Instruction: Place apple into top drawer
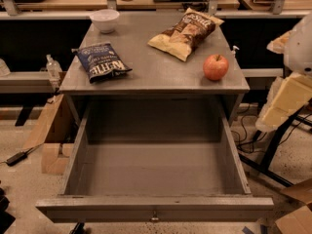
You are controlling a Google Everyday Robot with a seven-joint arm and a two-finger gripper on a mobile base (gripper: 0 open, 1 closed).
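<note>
The apple [215,67], small, red and round with a short stem, sits on the grey cabinet top [146,67] near its front right corner. The top drawer [154,208] is pulled fully open below it; it is a wide grey box with a small metal knob [154,216] on its front panel, and nothing lies inside. My gripper [285,104] shows as pale cream parts of the arm at the right edge, right of the cabinet and in the picture level with the apple, apart from it and holding nothing that I can see.
A blue chip bag [102,61] lies front left on the top, a brown chip bag [187,32] back right, and a white bowl [104,19] at the back left. A cardboard box and cables lie on the floor left; a black stand [273,150] is on the right.
</note>
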